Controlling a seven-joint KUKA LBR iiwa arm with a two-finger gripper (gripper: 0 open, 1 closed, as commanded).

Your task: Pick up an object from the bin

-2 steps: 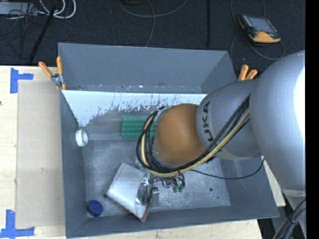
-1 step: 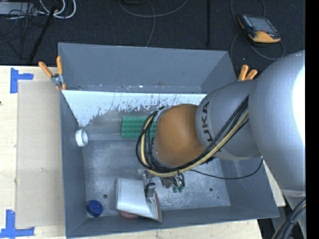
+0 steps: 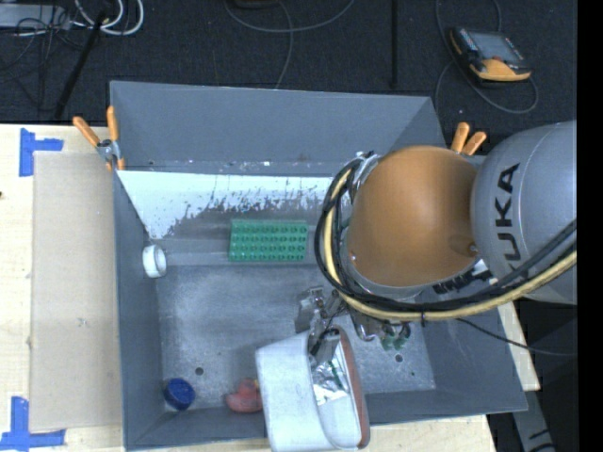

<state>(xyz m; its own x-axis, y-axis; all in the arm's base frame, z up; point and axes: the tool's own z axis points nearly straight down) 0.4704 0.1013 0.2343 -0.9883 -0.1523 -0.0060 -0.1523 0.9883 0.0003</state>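
So, the lift step by the look of it: the pincer [image 3: 322, 342] is seen low in the near-right part of the grey metal bin [image 3: 137, 347], tucked under the arm's orange wrist cover [image 3: 415, 215]. Whether it's open or closed can't be told from this angle, but the white block looks gripped.

Right beneath it, and reaching over the near wall, a white rectangular block with a reddish-brown rim along one side [image 3: 287, 394] is hanging, held up over the bin. A crumpled silvery foil-like scrap [image 3: 330, 381] sits on top of that block, just below the pincer's tip. Whether the scrap is actually being touched can't be made out. One of these two is probably the target, going only by how close they are.

Other stuff in the bin:
- small pinkish-red lump [image 3: 243, 398], left of the pincer and a bit nearer, just beside the block
- round blue cap [image 3: 177, 394], further left
- green studded rectangular plate [image 3: 268, 241], beyond the pincer against the sloped back wall
- short round white cap or roll, far off to the left and beyond

Next move, as a guess: keeping a firm closure on the block would be needed, then a straight lift further up. The scrap looks flimsy and could easily be crushed or slip, so the grasp should be checked before lifting further
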